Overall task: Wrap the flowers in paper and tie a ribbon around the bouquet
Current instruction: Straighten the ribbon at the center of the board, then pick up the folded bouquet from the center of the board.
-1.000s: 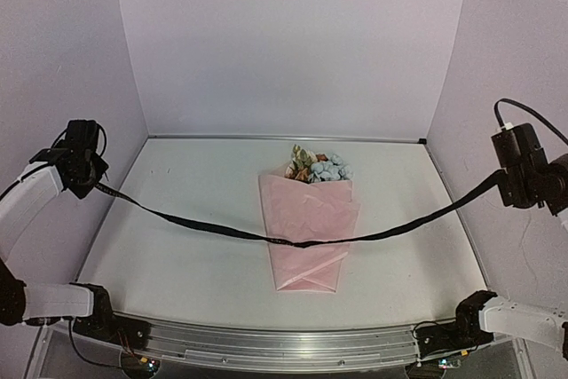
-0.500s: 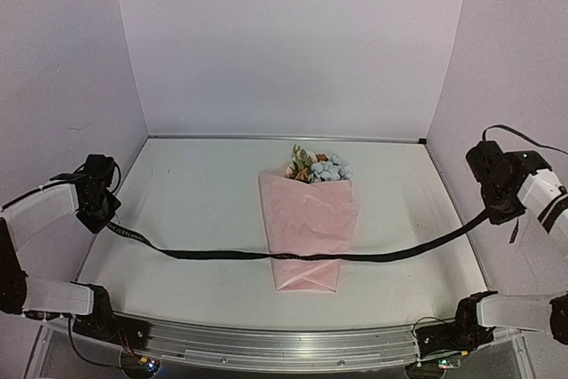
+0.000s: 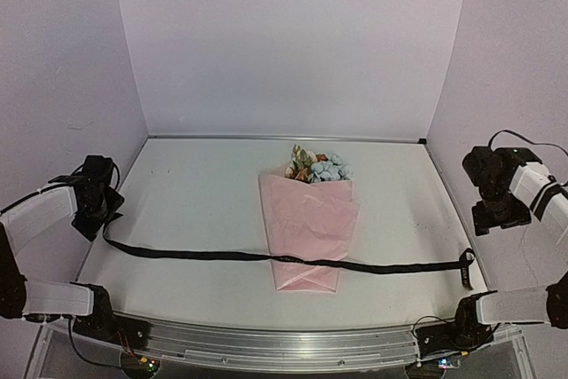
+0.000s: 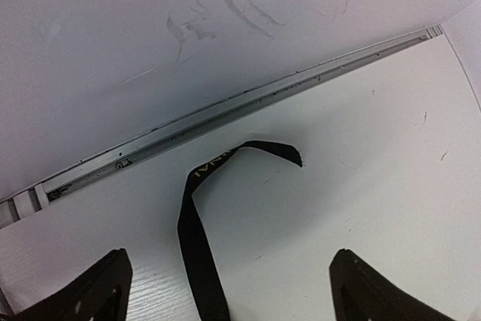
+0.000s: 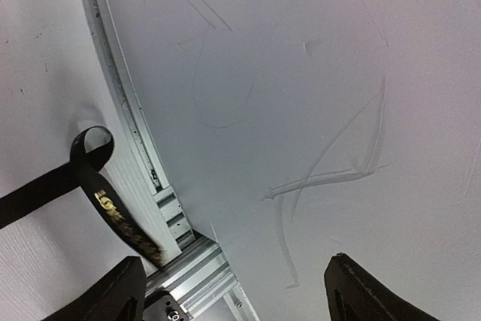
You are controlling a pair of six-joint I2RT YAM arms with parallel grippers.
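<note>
Both yours stood open, empty: left gripper (image 3: 98, 210), right gripper (image 3: 495, 216). Ribbon (image 3: 204, 256) lay slack on table (image 3: 195, 188), crossing over bouquet (image 3: 311, 219) narrow end, one curled tip near each gripper.

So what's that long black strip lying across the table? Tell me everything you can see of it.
It is a narrow black ribbon, cloth-like, with small gold lettering. It lies slack and flat on the white table, running left to right over the narrow lower part of the pink paper bouquet. Both ends curl up off the surface. The left gripper and right gripper stand open; neither grips it.
</note>
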